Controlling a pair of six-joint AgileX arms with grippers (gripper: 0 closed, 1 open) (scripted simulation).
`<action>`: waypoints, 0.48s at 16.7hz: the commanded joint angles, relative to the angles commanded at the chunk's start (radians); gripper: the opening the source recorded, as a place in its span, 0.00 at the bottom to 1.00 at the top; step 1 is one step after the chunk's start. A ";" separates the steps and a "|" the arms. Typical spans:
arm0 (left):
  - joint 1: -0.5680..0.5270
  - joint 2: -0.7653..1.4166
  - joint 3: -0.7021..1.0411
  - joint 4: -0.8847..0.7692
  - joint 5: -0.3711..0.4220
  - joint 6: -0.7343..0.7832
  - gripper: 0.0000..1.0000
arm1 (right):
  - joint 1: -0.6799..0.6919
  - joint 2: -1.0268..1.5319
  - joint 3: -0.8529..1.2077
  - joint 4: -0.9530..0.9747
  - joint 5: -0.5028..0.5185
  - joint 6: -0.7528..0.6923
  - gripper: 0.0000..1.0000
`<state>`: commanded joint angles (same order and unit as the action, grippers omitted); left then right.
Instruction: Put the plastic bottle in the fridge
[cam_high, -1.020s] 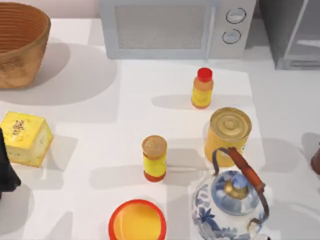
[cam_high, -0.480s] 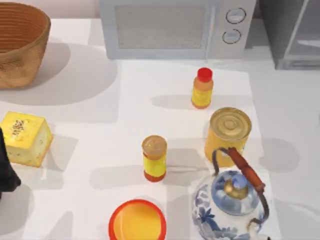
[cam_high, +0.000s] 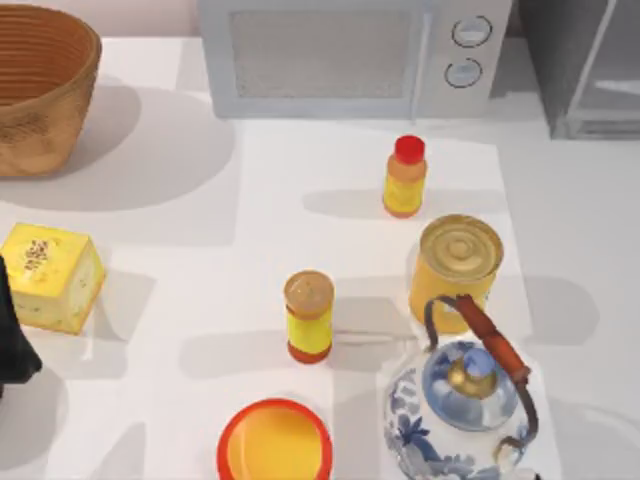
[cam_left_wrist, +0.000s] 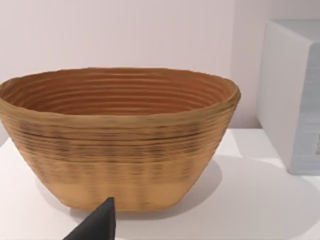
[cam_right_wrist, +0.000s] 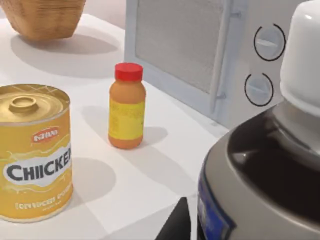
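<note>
The plastic bottle (cam_right_wrist: 260, 170) looms close in the right wrist view, right up against the right gripper (cam_right_wrist: 175, 225). It has a white cap, a dark shoulder and a grey body with a strip of blue label. A dark tip of the gripper sits just beside the bottle's wall; how far the gripper is open, and whether it actually has hold of the bottle, I cannot tell.

Beyond the gripper stand the chicken can (cam_right_wrist: 32, 150) and, farther off, the orange bottle (cam_right_wrist: 127, 106), red-capped and upright. Behind that is the microwave (cam_right_wrist: 200, 55) with its two knobs, and the basket (cam_right_wrist: 45, 17) is farthest away.

In the top view the fridge (cam_high: 545, 60) is at the far right corner of the table (cam_high: 150, 200), next to the microwave. The teapot (cam_high: 465, 400) is near the front edge, in front of the can, with the canister (cam_high: 309, 315) and the red dish (cam_high: 275, 440) to its left.

The left arm (cam_high: 12, 340) is parked at the left edge beside the yellow box (cam_high: 50, 275). The left gripper (cam_left_wrist: 97, 222) faces the basket, well short of it; its opening cannot be told.
</note>
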<state>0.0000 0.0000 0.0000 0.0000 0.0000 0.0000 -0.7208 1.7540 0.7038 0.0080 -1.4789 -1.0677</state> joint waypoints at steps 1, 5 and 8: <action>0.000 0.000 0.000 0.000 0.000 0.000 1.00 | -0.015 -0.003 0.005 -0.076 -0.004 -0.053 0.01; 0.000 0.000 0.000 0.000 0.000 0.000 1.00 | -0.052 -0.014 0.013 -0.275 0.004 -0.214 0.01; 0.000 0.000 0.000 0.000 0.000 0.000 1.00 | -0.057 -0.019 0.014 -0.313 0.011 -0.250 0.01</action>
<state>0.0000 0.0000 0.0000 0.0000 0.0000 0.0000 -0.7780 1.7348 0.7179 -0.3050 -1.4683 -1.3176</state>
